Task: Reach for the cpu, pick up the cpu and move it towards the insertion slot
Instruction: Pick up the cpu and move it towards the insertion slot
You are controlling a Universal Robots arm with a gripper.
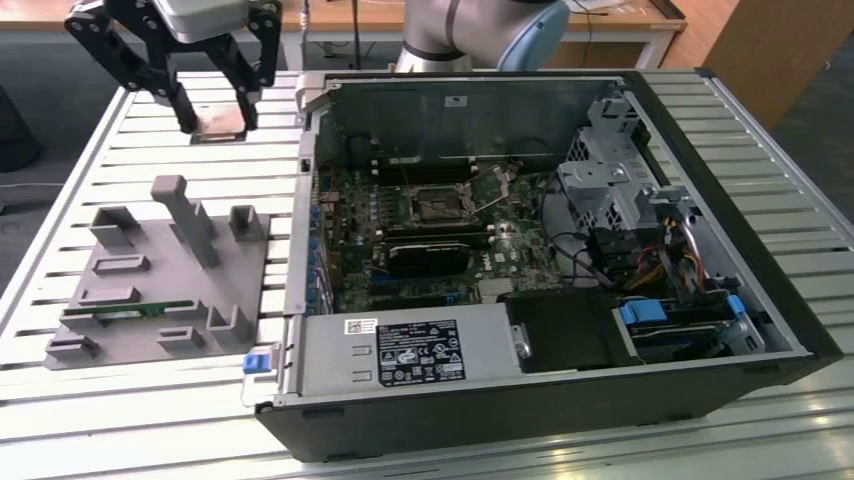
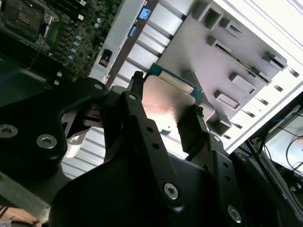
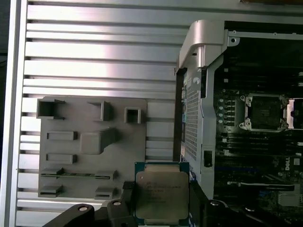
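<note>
Gripper (image 1: pixel 214 122): clenched on the cpu, one black finger (image 3: pixel 127 198) at each side edge; lifted off the slatted table, at the far left of the exterior view.
Cpu (image 3: pixel 162 195): square chip with silvery top and blue-green rim, held flat between the fingers in the first wrist view; underside seen in the second wrist view (image 2: pixel 166 101); a pale square at the fingertips in the exterior view (image 1: pixel 219 123).
Position of cpu: in the air, beyond the far end of the grey fixture, left of the computer case's wall, outside the case.
Grey fixture (image 1: pixel 160 280): moulded holder with upright pegs and pockets, on the table left of the case; thin green memory stick (image 1: pixel 127 312) lying in a groove near its near end.
Insertion slot (image 1: pixel 441 204): dark square socket in a silvery frame on the motherboard inside the open case, well apart from the gripper; also in the first wrist view (image 3: pixel 264 112).
Computer case (image 1: pixel 747 150): lying open on the table, right of the fixture.
</note>
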